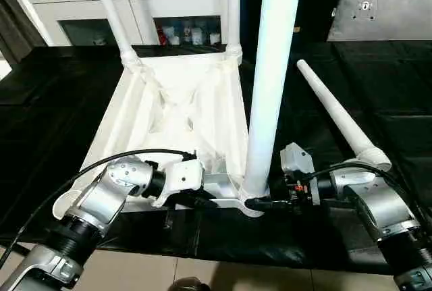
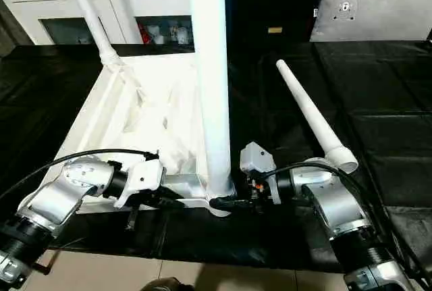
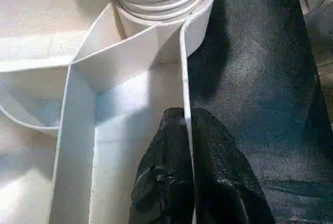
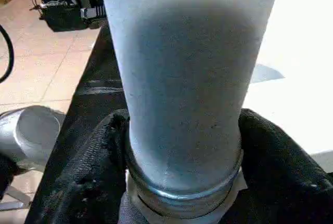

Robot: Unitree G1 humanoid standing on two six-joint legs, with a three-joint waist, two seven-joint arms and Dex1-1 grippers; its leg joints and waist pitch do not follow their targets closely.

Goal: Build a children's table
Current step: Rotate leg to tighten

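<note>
The children's table lies upside down on the black-covered surface, its white tabletop (image 1: 169, 109) showing the ribbed underside. Two legs (image 1: 111, 14) (image 1: 233, 7) stand in the far corner sockets. A third leg (image 1: 273, 68) stands upright in the near right socket. My right gripper (image 1: 260, 203) wraps its base, with the black fingers (image 4: 270, 151) pressed on both sides of the tube. My left gripper (image 1: 206, 201) is shut on the tabletop's near rim (image 3: 183, 68), just left of that socket. A fourth leg (image 1: 334, 112) lies loose on the right.
A white cabinet (image 1: 135, 7) stands behind the work surface. A grey cushion (image 1: 381, 7) leans at the back right. The black cover (image 1: 54, 115) spreads out to both sides, and its near edge drops to a tiled floor (image 1: 223, 274).
</note>
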